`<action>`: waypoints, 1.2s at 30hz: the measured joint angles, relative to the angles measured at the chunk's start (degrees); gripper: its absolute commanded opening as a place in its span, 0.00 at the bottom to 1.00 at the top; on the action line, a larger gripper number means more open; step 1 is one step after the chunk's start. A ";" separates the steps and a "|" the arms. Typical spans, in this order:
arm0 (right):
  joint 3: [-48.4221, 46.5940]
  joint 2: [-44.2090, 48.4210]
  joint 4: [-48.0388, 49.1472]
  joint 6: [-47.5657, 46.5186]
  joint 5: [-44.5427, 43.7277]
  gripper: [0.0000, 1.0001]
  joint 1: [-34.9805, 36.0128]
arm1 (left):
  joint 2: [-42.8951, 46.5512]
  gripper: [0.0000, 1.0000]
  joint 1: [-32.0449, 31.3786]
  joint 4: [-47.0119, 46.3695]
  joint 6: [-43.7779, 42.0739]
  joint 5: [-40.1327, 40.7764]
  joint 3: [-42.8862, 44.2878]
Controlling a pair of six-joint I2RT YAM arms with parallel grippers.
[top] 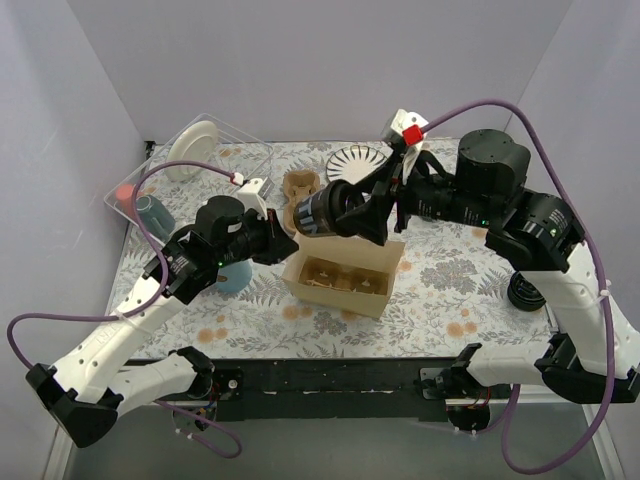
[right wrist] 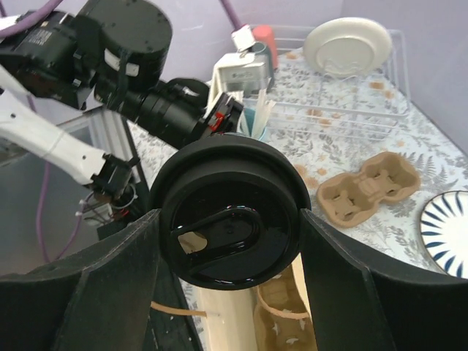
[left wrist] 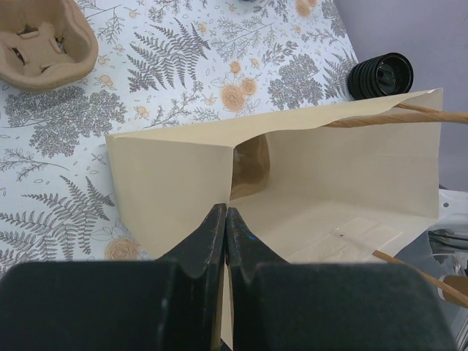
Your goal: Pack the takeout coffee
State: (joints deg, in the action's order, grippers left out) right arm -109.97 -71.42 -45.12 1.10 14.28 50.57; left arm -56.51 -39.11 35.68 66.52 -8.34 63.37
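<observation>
My right gripper is shut on a dark takeout coffee cup with a black lid, holding it tilted above the left end of an open paper bag. A brown cup carrier sits inside the bag. My left gripper is shut on the bag's left wall, its fingers pressed together on the paper. A stack of black lids stands on the table at the right, also in the left wrist view.
A second cardboard carrier lies behind the bag. A light-blue cup stands under my left arm. A striped plate is at the back. A wire dish rack with a white plate fills the back left.
</observation>
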 measured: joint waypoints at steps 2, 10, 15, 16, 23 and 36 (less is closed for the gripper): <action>2.25 0.83 0.20 -0.07 1.31 0.46 0.33 | -0.17 0.00 0.00 -0.13 0.00 0.04 0.09; 11.50 2.99 -1.44 -3.21 -0.79 0.45 3.13 | 0.37 0.00 0.00 -0.20 -0.04 0.00 0.02; 14.93 2.91 -2.29 -6.25 -6.91 0.45 8.37 | 1.62 0.00 0.00 -0.66 -0.13 -0.52 -0.11; 15.08 2.60 -2.78 -7.04 -9.11 0.45 10.05 | 1.77 0.00 0.00 -0.94 -0.28 -0.76 -0.11; 14.91 -0.24 -3.13 -10.19 -20.09 0.45 14.75 | 4.90 0.00 0.00 -4.35 -3.26 -3.21 -2.32; 9.68 2.05 -3.91 -12.87 -31.23 0.44 19.32 | 3.08 0.00 0.00 -5.09 -6.32 -4.35 -2.32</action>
State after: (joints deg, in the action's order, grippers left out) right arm -100.29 -69.36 -49.04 -11.77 -16.95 69.89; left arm -53.43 -39.11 30.59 60.20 -12.69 61.06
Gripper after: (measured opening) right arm 0.766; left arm 0.010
